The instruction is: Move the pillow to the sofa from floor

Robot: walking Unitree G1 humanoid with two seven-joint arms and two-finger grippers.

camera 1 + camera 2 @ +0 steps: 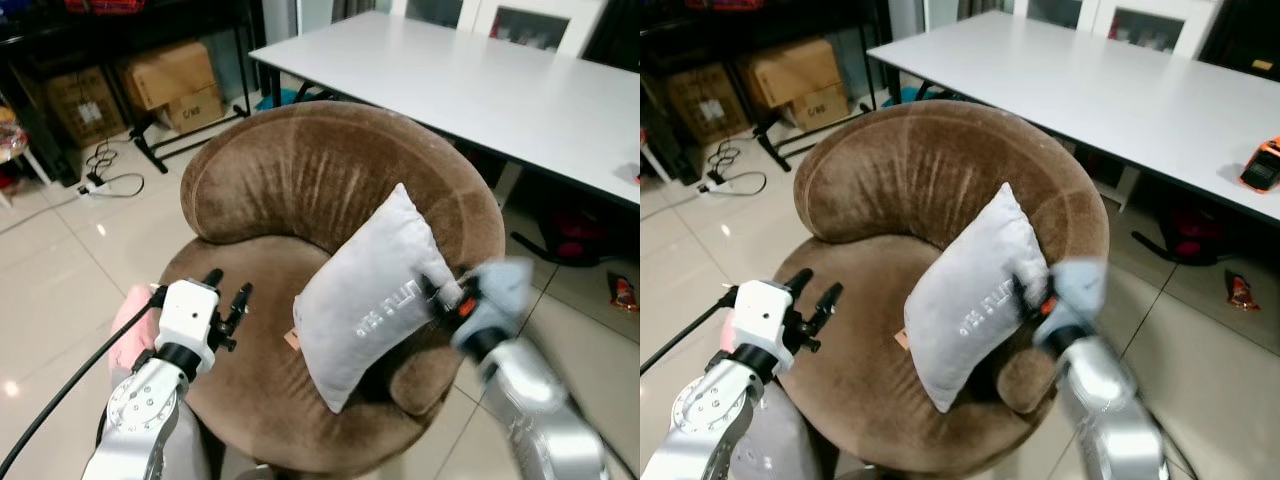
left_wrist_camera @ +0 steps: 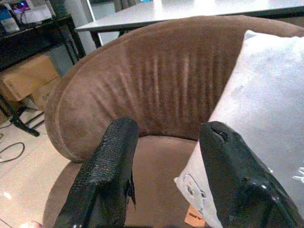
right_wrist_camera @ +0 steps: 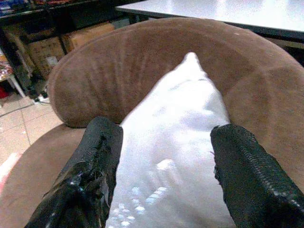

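A long white counter [image 1: 480, 90] runs across the far right of the scene, with a small orange and black device [image 1: 1262, 165] lying on its right end. Nearer, in the middle, stands a round brown velvet sofa chair [image 1: 300, 180] with a curved back, set on a pale glossy tiled floor [image 1: 60, 270]. On the far left, brown cardboard boxes [image 1: 175, 85] sit under a black shelf rack [image 1: 120, 30], and a black cable with a white power strip [image 1: 95, 182] lies on the tiles in front of them. A small orange packet [image 1: 624, 292] lies on the floor at the right, below the counter.

The light grey square pillow with pale lettering [image 1: 365, 295] is on the sofa chair, standing tilted on the right side of the seat and leaning against the back and right arm, 1 corner pointing up.

The right gripper [image 3: 164, 161] is at the pillow's right edge, blurred in the head views. In its wrist view the 2 black fingers [image 3: 92, 166] are spread wide with the pillow between them; whether they press on it I cannot tell. The left gripper [image 1: 226, 300] hovers over the near left part of the seat, its 2 fingers apart and holding nothing, just left of the pillow.
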